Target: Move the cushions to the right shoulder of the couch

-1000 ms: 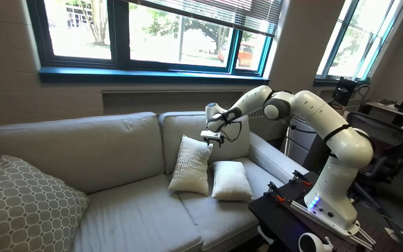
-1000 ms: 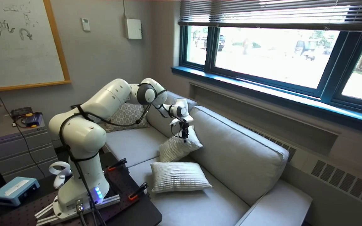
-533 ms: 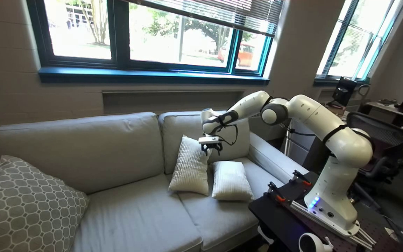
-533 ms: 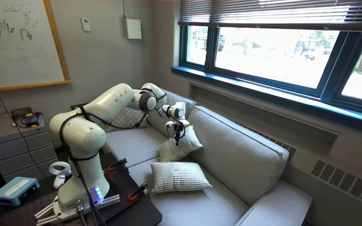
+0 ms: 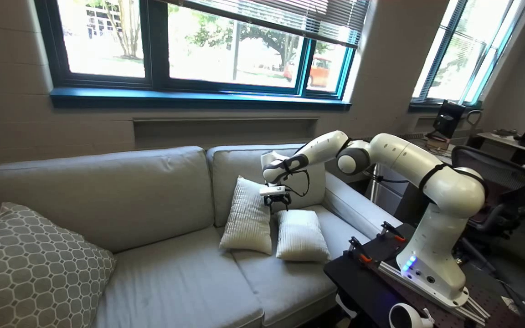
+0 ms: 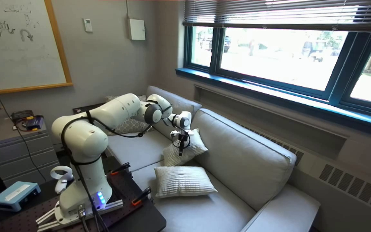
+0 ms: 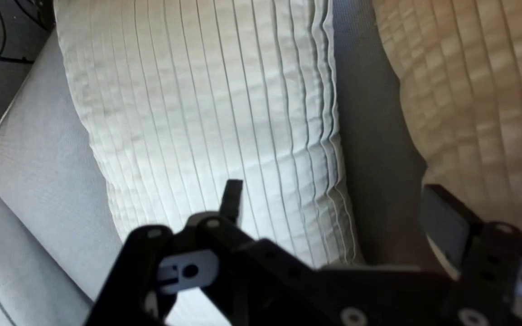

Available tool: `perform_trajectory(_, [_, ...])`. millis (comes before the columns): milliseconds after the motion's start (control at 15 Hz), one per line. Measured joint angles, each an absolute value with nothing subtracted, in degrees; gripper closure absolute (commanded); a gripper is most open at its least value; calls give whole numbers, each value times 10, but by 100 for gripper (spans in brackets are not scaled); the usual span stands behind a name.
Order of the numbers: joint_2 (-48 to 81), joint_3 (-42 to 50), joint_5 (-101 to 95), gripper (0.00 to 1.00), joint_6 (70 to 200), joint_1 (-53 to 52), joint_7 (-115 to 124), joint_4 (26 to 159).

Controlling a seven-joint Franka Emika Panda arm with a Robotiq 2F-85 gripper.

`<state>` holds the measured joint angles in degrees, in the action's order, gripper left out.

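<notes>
Lying on the couch [image 5: 176, 269] below the wide-spread gripper [image 7: 339, 211] is one cream-white, ribbed cushion [image 5: 302, 236]; another cream-white cushion [image 5: 245, 223], also ribbed, leans tilted just beside the gripper.

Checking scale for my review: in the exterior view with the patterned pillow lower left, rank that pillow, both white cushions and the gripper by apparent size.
1. Patterned pillow, nearest the camera
2. Left-hand white cushion
3. Right-hand white cushion
4. Gripper
Nearness and tilt leave the true order of the top three unsure.
</notes>
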<state>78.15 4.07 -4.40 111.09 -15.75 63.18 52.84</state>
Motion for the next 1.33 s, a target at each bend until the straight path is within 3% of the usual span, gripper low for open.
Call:
perform_trajectory(800, [852, 40, -44, 0, 1113, -173, 638, 525])
perform_trajectory(1133, [866, 40, -45, 0, 1118, -198, 658, 593])
perform_trajectory(1200, [865, 41, -46, 25, 1118, -201, 663, 602])
perform_trajectory(1333, [865, 48, -51, 33, 1118, -206, 670, 615])
